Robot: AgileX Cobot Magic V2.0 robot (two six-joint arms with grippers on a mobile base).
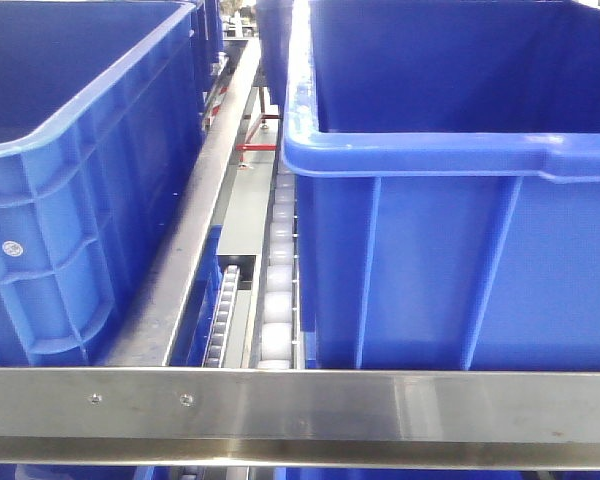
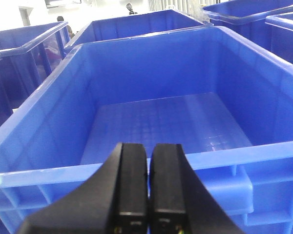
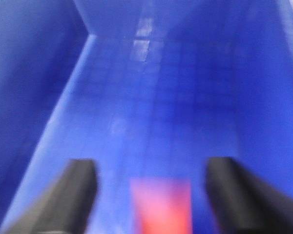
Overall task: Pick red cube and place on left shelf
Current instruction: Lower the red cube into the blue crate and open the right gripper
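I see the shelf (image 1: 300,415) with its steel front rail and roller tracks, carrying big blue crates. My left pincer (image 2: 147,195) hangs just short of one crate (image 2: 151,161), above its near rim, fingers pressed together on nothing. My right pincer (image 3: 149,195) is down inside another crate (image 3: 151,97), fingers spread wide. The red cube (image 3: 161,207) sits between them, touching neither; the view is blurred.

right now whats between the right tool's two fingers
The red cube, blurred, lies on the blue crate floor between the open right tool's fingers, seen in the right wrist view.
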